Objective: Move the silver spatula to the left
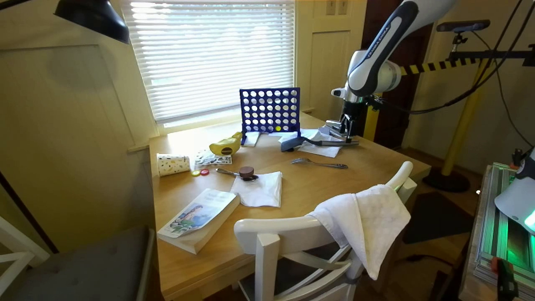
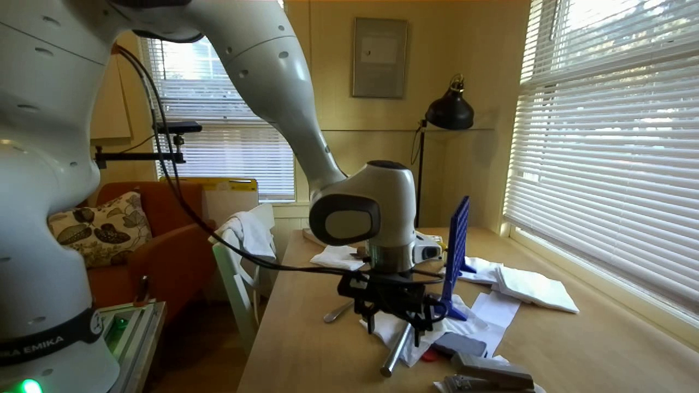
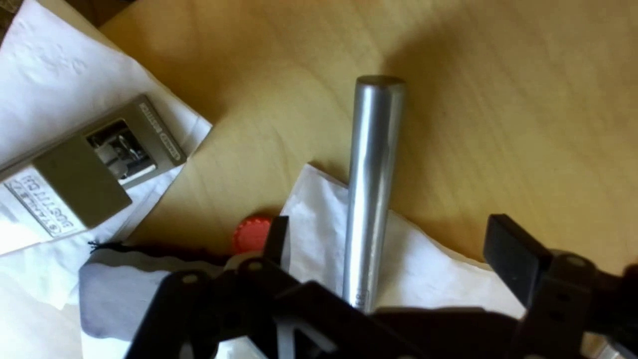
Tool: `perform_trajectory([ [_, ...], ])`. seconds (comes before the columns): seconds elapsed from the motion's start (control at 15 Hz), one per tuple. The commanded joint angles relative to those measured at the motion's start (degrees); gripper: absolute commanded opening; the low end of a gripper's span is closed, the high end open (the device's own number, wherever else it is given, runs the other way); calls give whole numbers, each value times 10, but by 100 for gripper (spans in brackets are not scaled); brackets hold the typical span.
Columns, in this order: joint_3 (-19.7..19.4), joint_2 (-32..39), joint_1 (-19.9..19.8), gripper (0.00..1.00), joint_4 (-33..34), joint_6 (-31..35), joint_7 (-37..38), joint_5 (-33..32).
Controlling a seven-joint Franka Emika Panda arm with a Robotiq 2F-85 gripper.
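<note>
- Above the wooden table (image 1: 309, 192), the gripper (image 3: 391, 247) hung with its fingers (image 3: 513, 262) apart, one to each side of the silver spatula (image 3: 369, 209); they held nothing.
- That straddle presumably served to let the fingers close around the handle (image 3: 376, 149); the wrist view showed it nearer one finger, so a little centring seemed worthwhile.
- The spatula lay across a white sheet (image 3: 319, 224), with its handle end reaching past the edge onto the wood; the sheet could well drag along in a move to the left, which seemed not yet begun.
- Its grey blade (image 1: 291, 143), seen in an exterior view, sat near a foot of the blue game rack (image 2: 456, 256), so a sweep risked a knock.
- Nearby lay a fork (image 1: 319, 163) and a stapler (image 3: 92, 172), the latter on more white sheets (image 3: 60, 70), perhaps as a weight; farther off, a spoon (image 1: 225, 172) on a napkin (image 1: 259, 192) seemed to bear a brown round thing (image 1: 246, 172).
- Around the table, a cloth (image 1: 372, 217) hung over a white chair (image 1: 267, 234), perhaps to dry, daylight came through blinds (image 1: 221, 62), and an orange armchair (image 2: 169, 251) stood beyond.
</note>
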Motion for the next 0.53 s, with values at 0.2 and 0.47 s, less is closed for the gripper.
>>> perform_trajectory([
  [0.2,7,14,-14,97,-6,7,48,-22],
  [0.47,8,31,-26,95,-3,6,49,-19],
])
